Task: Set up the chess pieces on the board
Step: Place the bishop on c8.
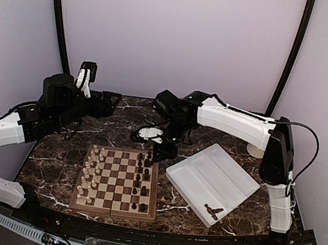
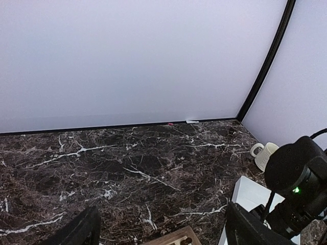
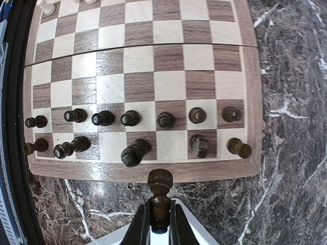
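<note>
My right pincer (image 3: pixel 159 217) is clenched on a dark chessman (image 3: pixel 160 179), hanging just outside the board (image 3: pixel 204 171) at the frame on its dark side. Just inside that frame the dark chess pieces (image 3: pixel 130 118) stand as a nearly full front row and a back row with several gaps, and the cream set (image 1: pixel 89 173) looks ranked along the board's opposite side. I judge the job well past halfway: this man wants a back-row square, leftover dark men (image 1: pixel 212 212) wait in the white tray (image 1: pixel 205 176) beside the board, and my left pincer (image 2: pixel 161 227) hangs released off the board's far edge.
</note>
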{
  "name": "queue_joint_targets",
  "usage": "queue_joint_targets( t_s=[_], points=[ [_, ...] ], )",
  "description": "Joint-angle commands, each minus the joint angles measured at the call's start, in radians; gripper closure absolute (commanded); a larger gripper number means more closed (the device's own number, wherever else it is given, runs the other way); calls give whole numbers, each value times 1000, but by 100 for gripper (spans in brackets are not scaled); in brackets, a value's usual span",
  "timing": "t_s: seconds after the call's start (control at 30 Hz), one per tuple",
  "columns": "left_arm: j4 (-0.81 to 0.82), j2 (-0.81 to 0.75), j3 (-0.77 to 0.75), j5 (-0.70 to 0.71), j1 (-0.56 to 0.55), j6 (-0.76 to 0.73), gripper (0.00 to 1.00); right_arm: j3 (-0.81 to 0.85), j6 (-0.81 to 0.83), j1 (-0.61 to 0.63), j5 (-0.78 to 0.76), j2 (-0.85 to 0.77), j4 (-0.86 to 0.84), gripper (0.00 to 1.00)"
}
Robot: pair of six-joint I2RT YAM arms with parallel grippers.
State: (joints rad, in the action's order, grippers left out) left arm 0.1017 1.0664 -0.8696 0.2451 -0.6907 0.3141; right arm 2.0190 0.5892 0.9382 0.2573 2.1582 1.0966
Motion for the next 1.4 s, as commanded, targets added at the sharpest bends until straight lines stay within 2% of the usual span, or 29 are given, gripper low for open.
queue_joint_targets(
  t_s=[0.0, 1.37],
  points=[
    [-26, -38, 32, 29, 8, -3, 13, 43, 35, 24, -29, 28, 47, 100],
    [-24, -34, 67, 4, 9, 55, 13, 123, 30, 50, -48, 173, 7, 100]
  ],
)
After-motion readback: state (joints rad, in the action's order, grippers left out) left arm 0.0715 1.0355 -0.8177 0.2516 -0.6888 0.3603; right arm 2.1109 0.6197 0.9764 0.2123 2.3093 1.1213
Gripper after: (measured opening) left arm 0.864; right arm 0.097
